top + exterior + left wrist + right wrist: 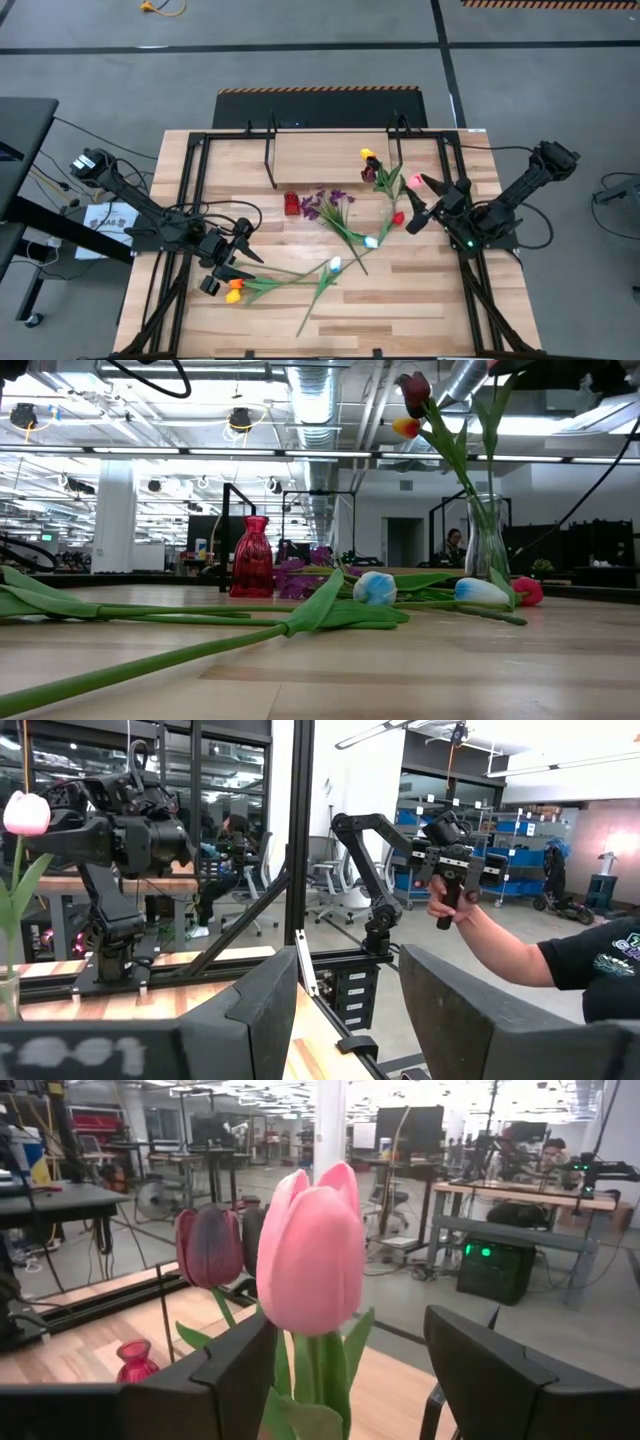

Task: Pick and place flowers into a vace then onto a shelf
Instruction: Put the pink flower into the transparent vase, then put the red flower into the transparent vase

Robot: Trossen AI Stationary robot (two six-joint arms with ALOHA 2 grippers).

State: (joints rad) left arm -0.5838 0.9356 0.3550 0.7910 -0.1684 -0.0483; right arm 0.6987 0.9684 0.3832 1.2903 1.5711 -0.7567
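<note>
A clear glass vase (487, 550) stands on the table's right half. It holds a pink tulip (310, 1245), a maroon tulip (210, 1245) and a yellow one (369, 155). My right gripper (415, 203) is open, level with the pink bloom and just right of it; the bloom stands before the gap between the fingers. A purple sprig (325, 203), a red tulip (398, 217), two white-blue tulips (335, 264) and an orange tulip (233, 291) lie flat on the table. My left gripper (240, 248) hovers open above the orange tulip's stem. The shelf (330, 155) stands at the far edge.
A small red vase (291, 203) stands near the table's middle, left of the purple sprig. Black frame rails (190, 180) run along both sides of the table. Beyond the table, a person's hand (455, 905) holds a controller.
</note>
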